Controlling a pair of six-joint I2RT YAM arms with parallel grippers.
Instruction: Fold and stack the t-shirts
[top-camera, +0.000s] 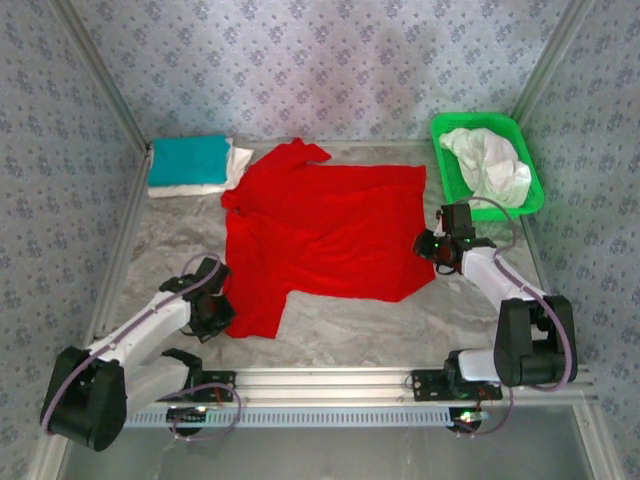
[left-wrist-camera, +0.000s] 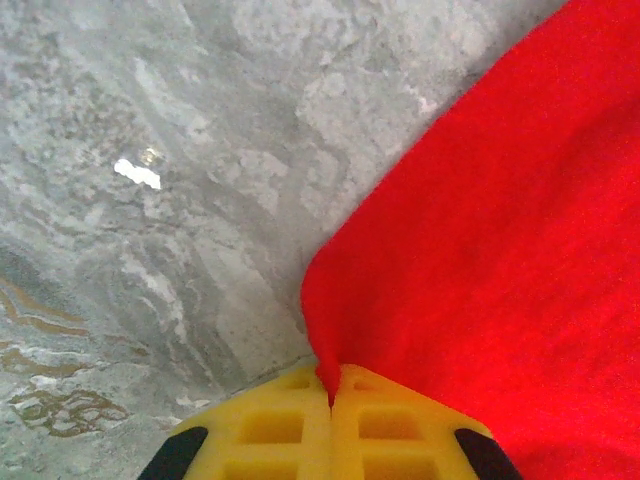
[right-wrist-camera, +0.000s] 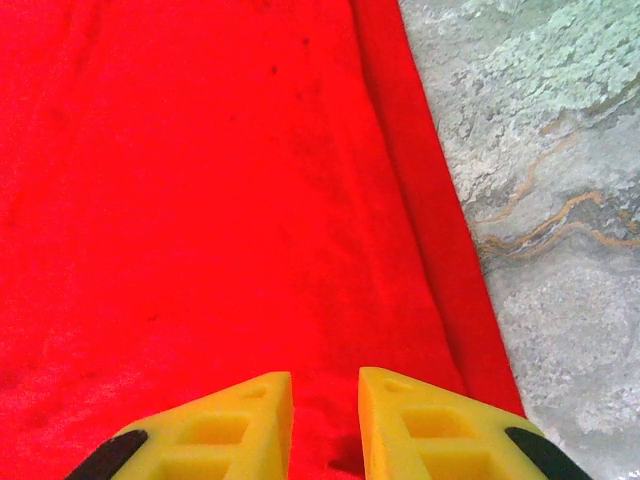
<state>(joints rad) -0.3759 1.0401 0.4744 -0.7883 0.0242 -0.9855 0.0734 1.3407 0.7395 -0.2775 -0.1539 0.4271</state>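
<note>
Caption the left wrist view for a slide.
Left hand shut on an edge of the red t-shirt, marbled table beside it.

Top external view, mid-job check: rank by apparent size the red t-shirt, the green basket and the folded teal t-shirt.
1. red t-shirt, by far the largest, spread flat
2. green basket
3. folded teal t-shirt, smallest

All three lie at a similar depth, so nearness hardly skews this.

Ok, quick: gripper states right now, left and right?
Left gripper: shut on the red t-shirt edge.
Right gripper: jaws slightly apart over the red t-shirt; grip cannot be told.
</note>
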